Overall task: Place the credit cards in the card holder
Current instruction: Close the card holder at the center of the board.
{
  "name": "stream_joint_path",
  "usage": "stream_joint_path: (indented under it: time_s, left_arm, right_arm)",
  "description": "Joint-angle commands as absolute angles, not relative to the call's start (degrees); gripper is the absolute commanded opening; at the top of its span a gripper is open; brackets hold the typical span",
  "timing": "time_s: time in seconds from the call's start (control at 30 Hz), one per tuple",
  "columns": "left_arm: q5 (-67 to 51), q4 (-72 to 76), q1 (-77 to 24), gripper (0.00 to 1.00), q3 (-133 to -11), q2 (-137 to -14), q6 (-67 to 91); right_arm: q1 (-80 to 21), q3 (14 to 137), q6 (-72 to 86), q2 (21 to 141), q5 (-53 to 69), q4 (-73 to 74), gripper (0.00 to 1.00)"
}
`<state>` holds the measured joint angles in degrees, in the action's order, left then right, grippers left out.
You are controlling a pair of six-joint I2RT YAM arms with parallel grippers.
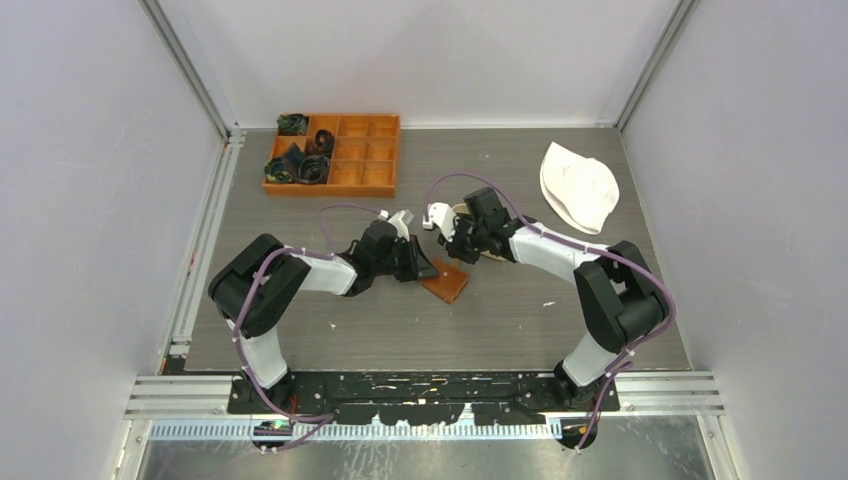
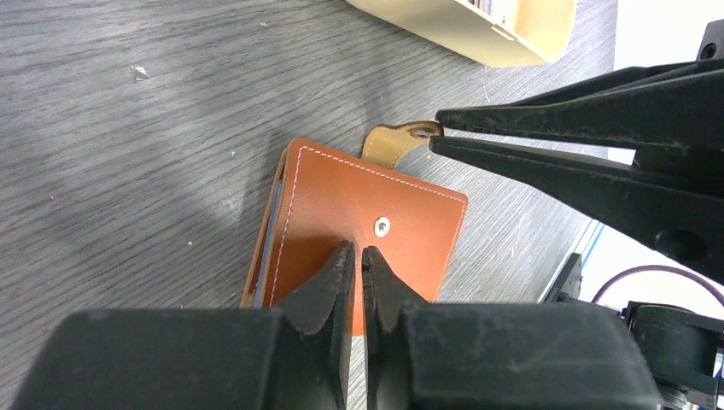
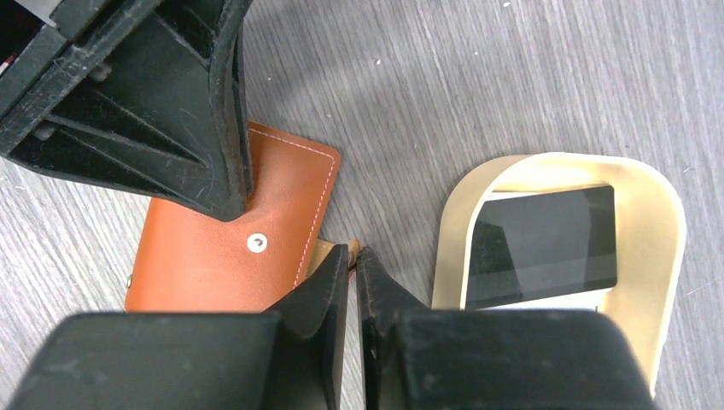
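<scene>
We see the wallet [image 3: 213, 256] lying closed on the surface [image 1: 520, 320], stud up, between the two arms; its tan strap [image 2: 388, 141] sticks out past the edge farthest from the left arm. The right gripper [image 3: 353, 260] reaches that edge, its jaws drawn narrow and pinching the end of the strap. The left gripper [image 2: 359, 252] sits on the opposite side of the wallet; its jaws are narrow too, a thin slit between them, with the tips on the leather just short of the stud; we cannot tell whether they clamp the cover or only press on it. A grey-blue edge [image 2: 271, 226] shows in the wallet's open side; we cannot tell if it is a card.

Just beside the wallet, on the right arm's side, lies a cream tray [image 3: 674, 256]; in it we see a black card [image 3: 546, 239] flat on top of a pale card [image 3: 546, 296], both apart from the wallet.

Well apart from the wallet, toward the far left, stands an orange box [image 1: 335, 185] with dark items in its left compartments; well apart toward the far right lies a white cloth [image 1: 578, 185].
</scene>
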<state>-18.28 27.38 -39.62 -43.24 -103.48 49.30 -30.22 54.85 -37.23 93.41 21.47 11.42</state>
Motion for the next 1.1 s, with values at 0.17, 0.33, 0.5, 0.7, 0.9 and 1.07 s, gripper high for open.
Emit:
stream_joint_path:
  time_s: [0.17,0.33,0.5,0.7,0.9,1.07]
  left_arm:
    - [-18.97,23.55,-39.54,0.09,-42.01,-103.80,48.34]
    - [-19.15,23.64,-39.52,0.09,-42.01,-103.80,48.34]
    - [-19.36,23.73,-39.47,0.09,-42.04,-103.93,48.34]
    - [-19.34,23.42,-39.51,0.09,-42.10,-103.71,48.25]
    - [-19.51,23.47,-39.55,0.09,-42.36,-103.97,48.25]
    - [-19.51,23.55,-39.48,0.09,-42.28,-103.81,48.33]
  right_arm:
    - [-29.62,58.32,-35.88,92.29,20.82,13.35,0.06]
    - [-29.26,59.39,-35.33,93.16,19.55,14.82,0.11]
    - [-29.17,59.80,-35.16,94.04,19.56,15.69,0.18]
    - [-29.11,60.36,-35.07,93.65,22.81,17.10,0.18]
    - [-29.18,59.14,-37.08,92.01,28.53,17.96,0.30]
    - [-29.24,59.69,-36.72,93.69,27.57,18.09,0.31]
